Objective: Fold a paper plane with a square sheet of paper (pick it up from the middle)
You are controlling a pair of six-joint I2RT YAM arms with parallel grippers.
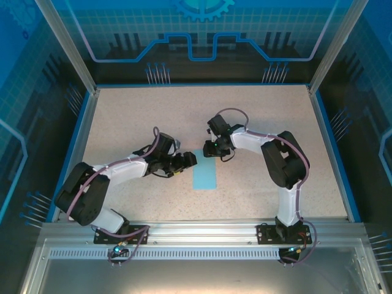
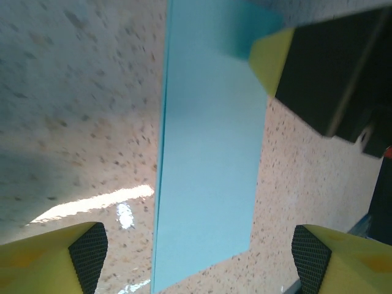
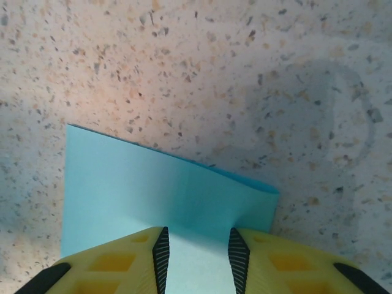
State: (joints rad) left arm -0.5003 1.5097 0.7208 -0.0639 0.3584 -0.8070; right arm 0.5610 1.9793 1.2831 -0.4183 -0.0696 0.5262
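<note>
The thin light-blue paper sheet [image 1: 204,176] [image 2: 208,159] [image 3: 153,196], now a flat narrow rectangle, is lying on the speckled table [image 1: 275,122] between the widely spread fingers of the left gripper [image 1: 188,160] [image 2: 199,248], which is grasping nothing. The right gripper [image 1: 214,150] [image 3: 196,251] is hanging over the sheet's far end with its jaws only narrowly parted and nothing pinched.

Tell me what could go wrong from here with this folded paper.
1. The right gripper is over just one end of the paper. A push from the open left gripper could swing or slide the paper on the table.
2. The upper layer looks slightly lifted at one corner, so the fold may spring open.
3. The grippers are close together and might collide.
</note>
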